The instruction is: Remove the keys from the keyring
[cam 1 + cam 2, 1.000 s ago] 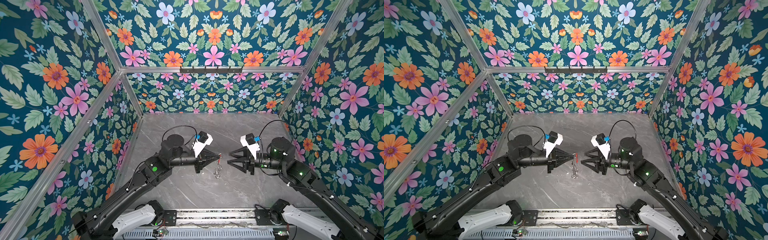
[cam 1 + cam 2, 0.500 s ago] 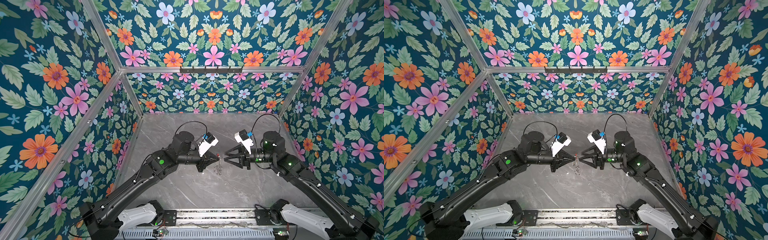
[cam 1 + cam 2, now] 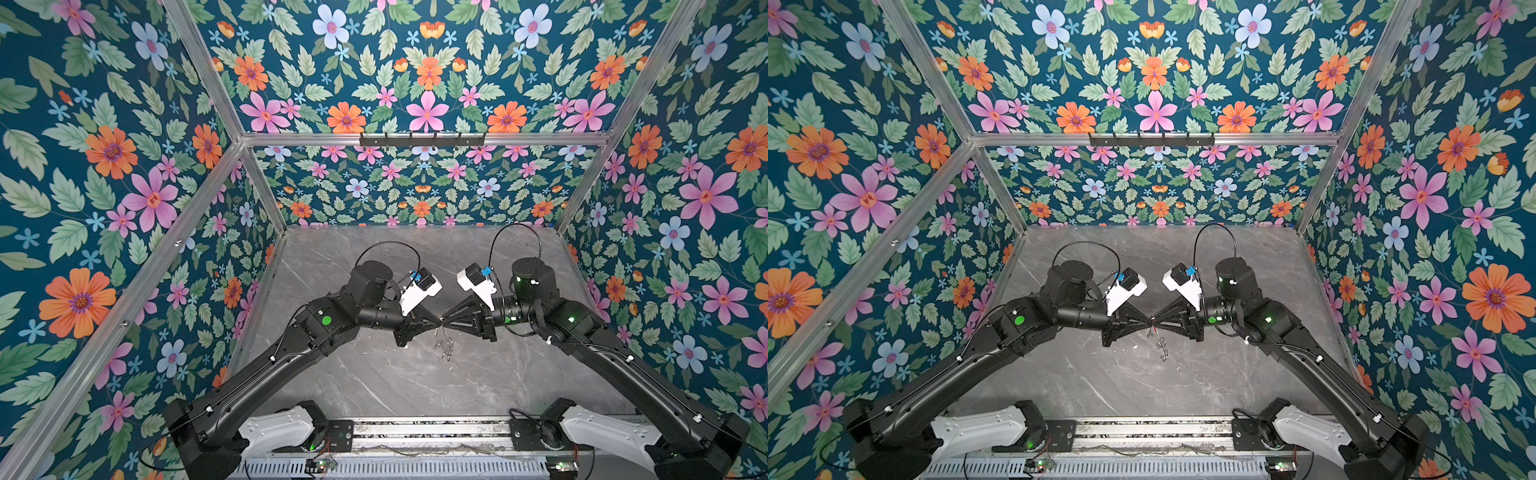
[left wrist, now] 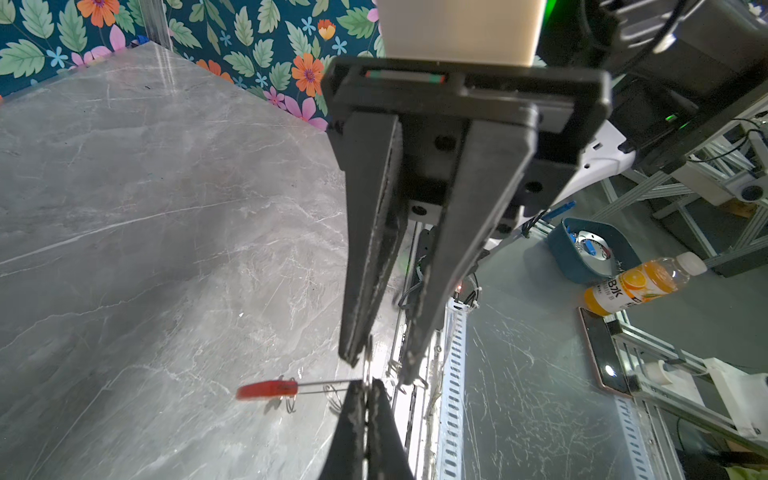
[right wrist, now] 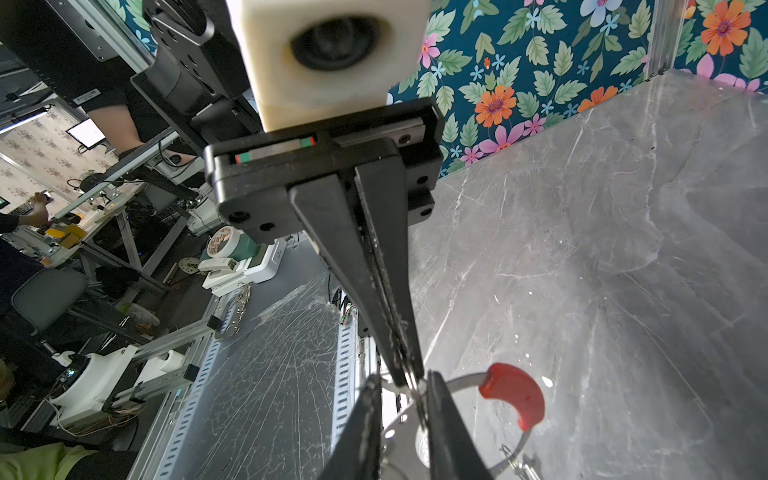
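Hanging where both arms meet in both top views: tiny silvery metal keys (image 3: 446,347) (image 3: 1160,348). Left wrist view: left gripper (image 4: 365,388) clamped on the large thin grey metal keyring (image 4: 266,390), near its red sleeve. Right wrist view: right gripper (image 5: 403,380) narrowly straddles that hoop; whether it grips cannot be told.

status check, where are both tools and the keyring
Left tool shut on keyring. Right tool slightly open, straddling the wire, tip to tip. Keys hang below. Nothing in the way.

Both top views overlook the grey marbled worktop (image 3: 374,386) from above; wrist views face each other closely.
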`<state>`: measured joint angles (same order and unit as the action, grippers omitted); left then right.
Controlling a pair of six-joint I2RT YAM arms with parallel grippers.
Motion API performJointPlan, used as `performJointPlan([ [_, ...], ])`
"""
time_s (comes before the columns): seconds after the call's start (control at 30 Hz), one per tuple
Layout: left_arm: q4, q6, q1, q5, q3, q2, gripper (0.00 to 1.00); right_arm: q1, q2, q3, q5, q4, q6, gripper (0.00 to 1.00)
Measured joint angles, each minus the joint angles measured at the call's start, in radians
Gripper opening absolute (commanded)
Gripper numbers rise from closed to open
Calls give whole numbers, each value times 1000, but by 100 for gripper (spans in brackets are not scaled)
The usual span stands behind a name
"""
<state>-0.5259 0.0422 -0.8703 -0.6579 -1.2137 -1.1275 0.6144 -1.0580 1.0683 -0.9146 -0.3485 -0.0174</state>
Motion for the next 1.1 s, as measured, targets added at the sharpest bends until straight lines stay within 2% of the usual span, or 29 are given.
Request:
performJointPlan([
  [0.07, -5, 0, 0, -4, 0, 0, 0, 0, -2, 0, -1, -1, 3, 0],
  [0.27, -8, 1, 0, -11, 3, 5, 0, 4, 4, -19, -12, 30, 2, 0],
  [0.4, 14, 5, 0, -11, 23, 22, 16, 6, 27, -42, -12, 67, -14, 0],
  [0.57, 33, 12, 0, -9, 47, 44, 19, 6, 45, -42, -1, 93, -33, 0],
  [0.9, 47, 35, 0, 5, 68, 60, 1, 6, 56, -53, 10, 138, -59, 0],
  [1.1, 78, 35, 0, 12, 77, 64, 0, 6, 74, -83, 28, 205, -112, 0],
])
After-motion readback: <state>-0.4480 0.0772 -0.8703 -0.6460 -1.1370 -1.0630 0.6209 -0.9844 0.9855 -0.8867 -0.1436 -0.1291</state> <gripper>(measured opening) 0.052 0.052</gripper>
